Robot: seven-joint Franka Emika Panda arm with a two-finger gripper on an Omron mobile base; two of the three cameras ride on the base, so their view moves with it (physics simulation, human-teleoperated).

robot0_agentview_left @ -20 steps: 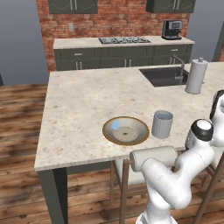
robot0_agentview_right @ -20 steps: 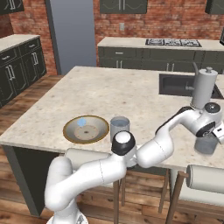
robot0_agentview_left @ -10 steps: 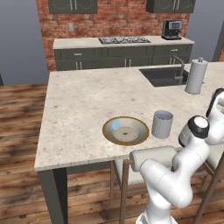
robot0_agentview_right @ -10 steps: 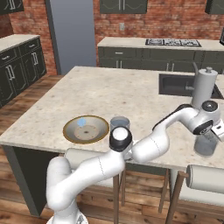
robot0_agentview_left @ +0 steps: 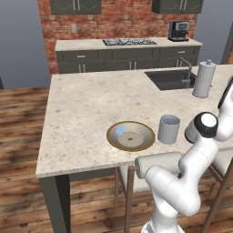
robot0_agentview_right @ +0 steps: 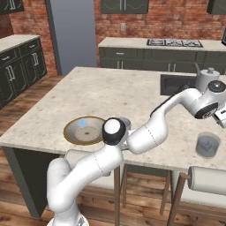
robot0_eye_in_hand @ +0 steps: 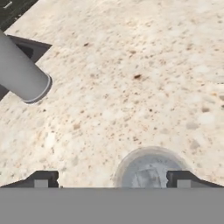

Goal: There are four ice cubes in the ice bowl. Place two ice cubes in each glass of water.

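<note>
**One cube in the bowl, jaws wide above the far glass**

Left base view: the ice bowl [robot0_agentview_left: 130,135] sits near the front edge of the speckled counter [robot0_agentview_left: 91,104] — golden-brown rim, pale inside, with one light-blue ice cube [robot0_agentview_left: 120,130] at its left inner side. Just to its right stands a glass of water [robot0_agentview_left: 169,129], short, grey, faintly ribbed, pale bluish at the rim; what it holds cannot be made out. Further back a white cylinder with a knob [robot0_agentview_left: 203,79] stands by the sink [robot0_agentview_left: 173,78].

Right base view: the same bowl [robot0_agentview_right: 86,130] shows the cube [robot0_agentview_right: 82,123] towards its back. The near glass is mostly hidden behind the arm's elbow. The second glass [robot0_agentview_right: 207,144] stands well to the right, close to the counter's front edge, something bluish-grey inside but too blurred to count.

Hand view: the gripper [robot0_eye_in_hand: 112,179] looks down with its tips spread wide and nothing between them — the second glass's rim [robot0_eye_in_hand: 151,168] lies partly between them below, the contents indistinct. The white cylinder [robot0_eye_in_hand: 22,72] slants in at upper left. No writing is legible anywhere.
</note>
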